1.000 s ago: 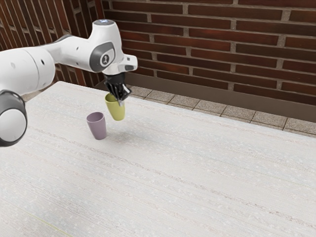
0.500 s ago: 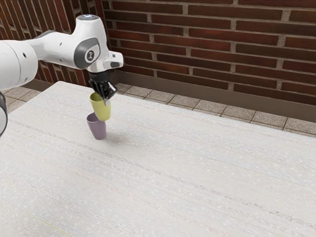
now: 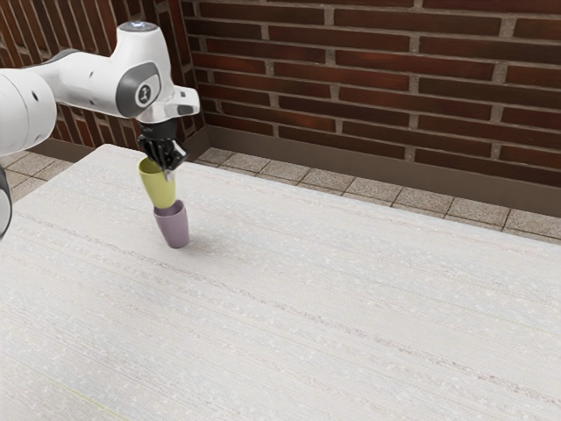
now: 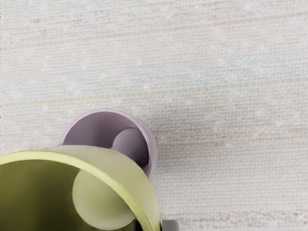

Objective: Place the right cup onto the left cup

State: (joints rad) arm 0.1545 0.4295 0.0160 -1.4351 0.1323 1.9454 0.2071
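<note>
My gripper [image 3: 167,167] is shut on the rim of the yellow-green cup [image 3: 159,186], which hangs upright with a slight tilt. Below it the purple cup [image 3: 174,226] stands on the table, mouth up; the hanging cup's base overlaps its far rim in the exterior view. In the wrist view the yellow-green cup [image 4: 137,180] looms large and covers part of the purple cup [image 4: 91,129], whose opening is partly visible. Whether the two cups touch, I cannot tell.
Both cups are near the far left part of the white table [image 3: 307,289] in the exterior view. Behind the table's far edge lie floor tiles and a brick wall [image 3: 377,79].
Carrying the yellow-green cup, my gripper has moved toward the exterior view's left, from beside the purple cup to above its far side. The purple cup has stayed put.
</note>
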